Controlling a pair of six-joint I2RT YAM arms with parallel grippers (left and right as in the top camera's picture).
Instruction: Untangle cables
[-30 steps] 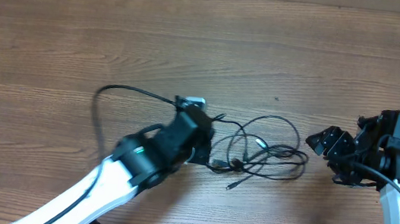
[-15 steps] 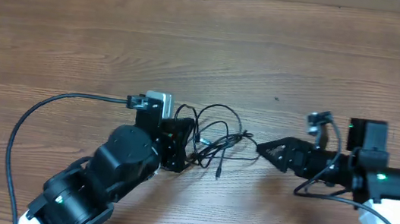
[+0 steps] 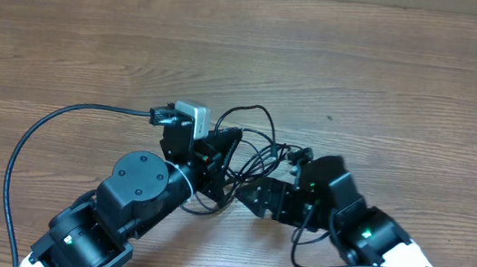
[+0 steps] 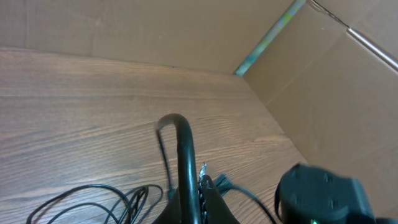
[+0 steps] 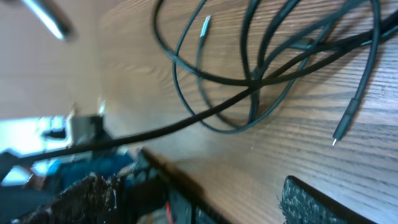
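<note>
The thin black cables (image 3: 253, 146) lie in a tangle of loops at the table's middle, between my two grippers. My left gripper (image 3: 220, 162) sits at the tangle's left side. In the left wrist view it (image 4: 200, 196) is shut on a black cable (image 4: 185, 146) that arches up from its jaws, and more loops (image 4: 93, 198) lie to its left. My right gripper (image 3: 255, 195) is just below the tangle. In the right wrist view it (image 5: 202, 194) is open and empty, with crossing cables (image 5: 261, 74) and a small plug end (image 5: 346, 120) beyond its fingers.
The wooden table (image 3: 365, 67) spreads all around. The left arm's thick black cable (image 3: 32, 140) arcs out to the left. A cardboard wall (image 4: 348, 81) stands past the table. The table's near edge (image 5: 163, 167) runs well away from my right fingers.
My right arm has swung from the right side in to the tangle's lower edge. My left arm has risen, and the cables have shifted left and bunched together.
</note>
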